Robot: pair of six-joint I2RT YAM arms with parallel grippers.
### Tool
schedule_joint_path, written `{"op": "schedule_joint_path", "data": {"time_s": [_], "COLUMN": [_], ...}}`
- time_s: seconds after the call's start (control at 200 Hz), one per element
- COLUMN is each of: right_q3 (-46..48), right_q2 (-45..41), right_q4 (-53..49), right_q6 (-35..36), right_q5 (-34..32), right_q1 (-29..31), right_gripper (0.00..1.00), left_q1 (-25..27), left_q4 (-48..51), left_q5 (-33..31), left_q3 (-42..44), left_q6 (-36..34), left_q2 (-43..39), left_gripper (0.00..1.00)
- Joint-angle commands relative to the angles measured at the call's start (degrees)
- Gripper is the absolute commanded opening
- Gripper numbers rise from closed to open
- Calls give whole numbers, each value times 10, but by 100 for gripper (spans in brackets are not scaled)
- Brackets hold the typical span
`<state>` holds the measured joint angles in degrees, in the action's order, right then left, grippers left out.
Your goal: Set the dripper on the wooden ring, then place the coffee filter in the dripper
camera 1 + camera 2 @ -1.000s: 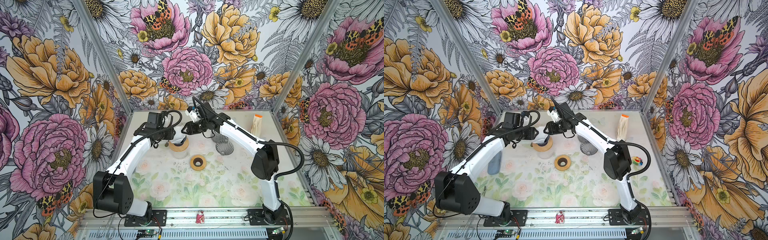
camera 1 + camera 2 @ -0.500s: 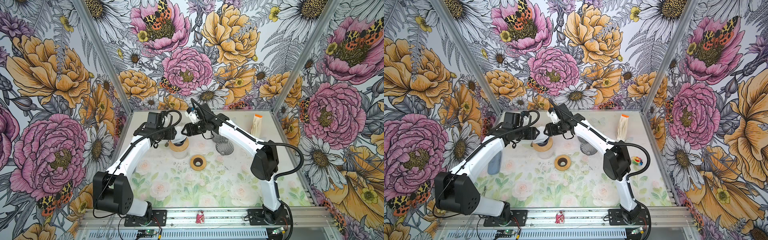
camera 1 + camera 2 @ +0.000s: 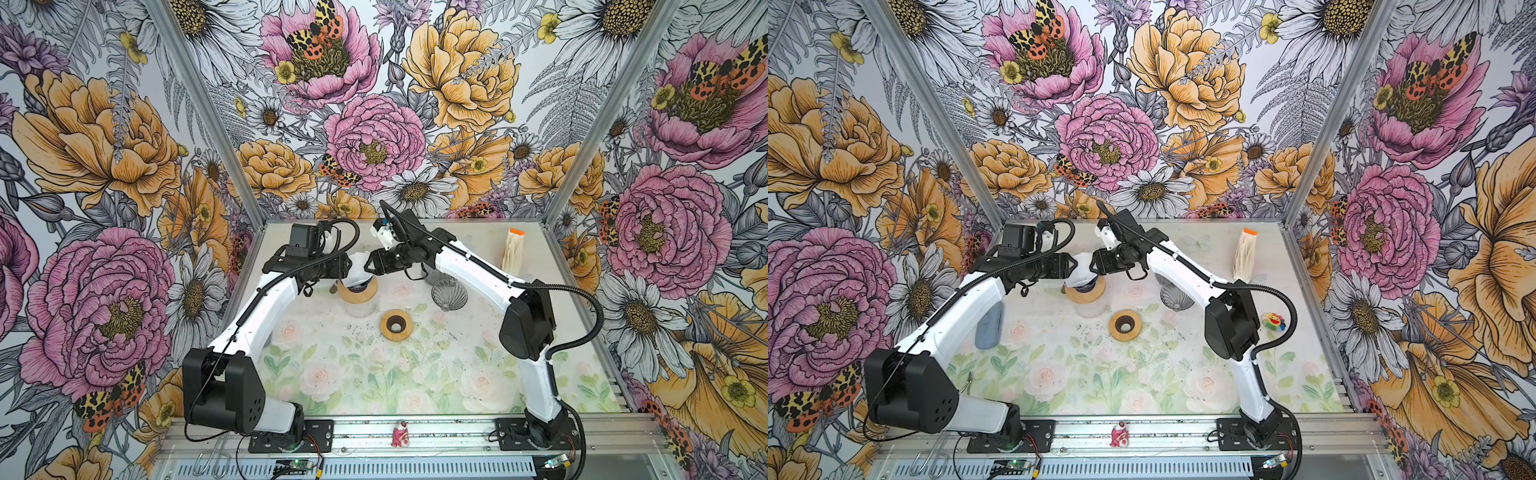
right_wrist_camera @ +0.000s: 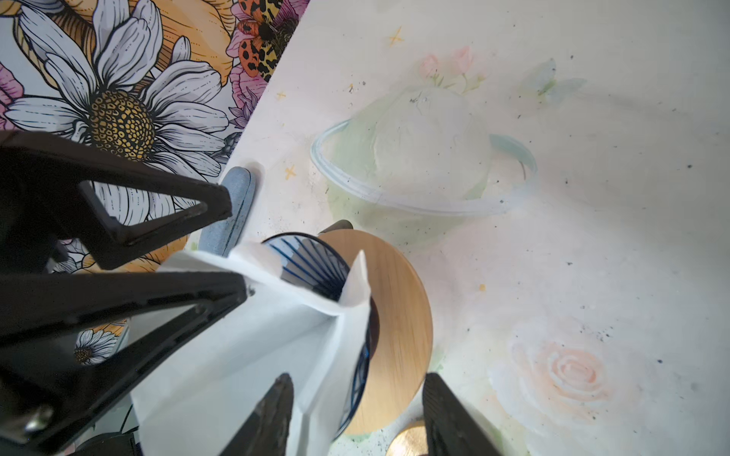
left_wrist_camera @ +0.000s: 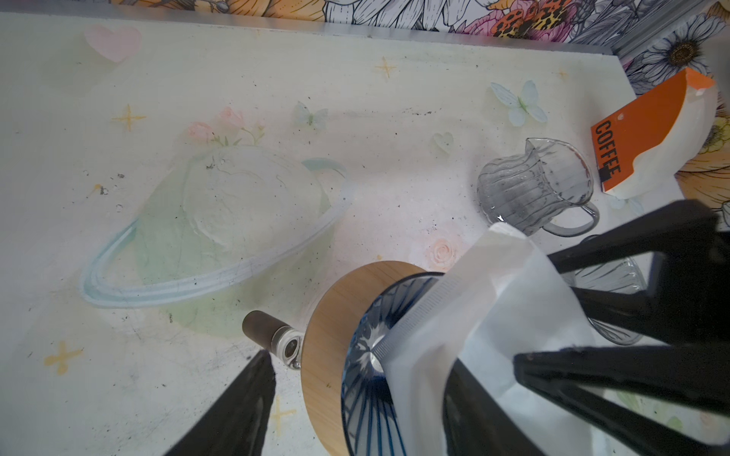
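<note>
The white paper coffee filter [image 3: 360, 266] stands partly opened in the dripper [image 3: 357, 291], a blue ribbed glass cone with a wooden collar on a glass carafe [image 3: 358, 306]. My left gripper [image 3: 355, 266] reaches in from the left, open. In the left wrist view one finger [image 5: 237, 406] is outside the dripper [image 5: 328, 355] and the other is behind the filter [image 5: 493, 316] wall. My right gripper [image 3: 372, 266] faces it, open. Its one finger [image 4: 268, 418] lies against the filter [image 4: 237, 347] and the other is beyond the collar [image 4: 399, 316].
A loose wooden ring [image 3: 395, 326] lies in front of the carafe. A ribbed glass pitcher [image 3: 449, 293] and an orange-topped coffee bag [image 3: 513, 249] stand to the right. A blue object [image 3: 988, 328] lies at the left wall, and a small brown cylinder [image 5: 268, 335] beside the dripper.
Both grippers have spread their jaws wider around the filter. The arms have hardly moved.
</note>
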<state>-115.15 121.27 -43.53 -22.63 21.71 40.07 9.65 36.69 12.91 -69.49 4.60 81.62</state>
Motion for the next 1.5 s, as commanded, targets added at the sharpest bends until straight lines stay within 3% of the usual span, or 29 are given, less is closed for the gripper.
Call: {"op": "schedule_joint_path", "data": {"time_s": [0.0, 1.496], "right_q3": [-21, -79], "right_q2": [17, 65], "right_q4": [-19, -39], "right_q6": [12, 19], "right_q5": [-16, -41], "right_q1": [5, 16], "right_gripper": [55, 59], "left_q1": [-6, -30], "left_q4": [0, 0], "left_q5": [27, 28], "left_q3": [6, 27], "left_q6": [10, 9], "left_q2": [-11, 28], "left_gripper": [67, 58]}}
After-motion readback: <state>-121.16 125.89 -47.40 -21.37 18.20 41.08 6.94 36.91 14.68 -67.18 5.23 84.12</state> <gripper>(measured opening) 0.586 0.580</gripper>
